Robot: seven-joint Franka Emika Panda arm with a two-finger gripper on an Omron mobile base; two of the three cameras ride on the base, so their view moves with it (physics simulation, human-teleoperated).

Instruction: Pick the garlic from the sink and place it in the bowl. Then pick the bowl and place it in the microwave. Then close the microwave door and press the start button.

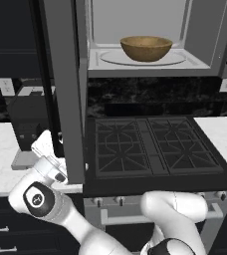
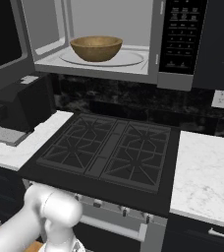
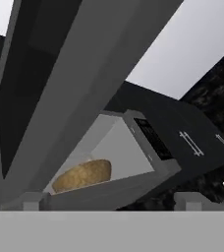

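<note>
We find the bowl already sitting on the round glass turntable inside the microwave, in the upper middle of both base views, so we judge that the step ahead is swinging the microwave door shut and then pressing start. The garlic we cannot make out; the bowl's wall hides whatever lies in it. The door stands wide open and comes toward us edge-on in the left base view, a tall grey slab running from the top of the frame down to mid-left. Our gripper sits at the lower left of that view, just beside the door's lower edge, on the slab's left face, the outer side away from the cavity. The jaws are spread wide and hold nothing. In the hand view the door fills the upper left as a broad grey band slanting across the frame, with the bowl and the open cavity peeking out beneath it at lower centre. So the relation that matters: the door's long axis is upright, its free edge is close to the jaws, and the cavity lies to the right of it in the left base view. We reckon a push toward the right of that frame would carry the door closed. The dark control panel is at the upper right of the right base view, well apart from the jaws. The stove lies below, flanked by the pale bench.
</note>
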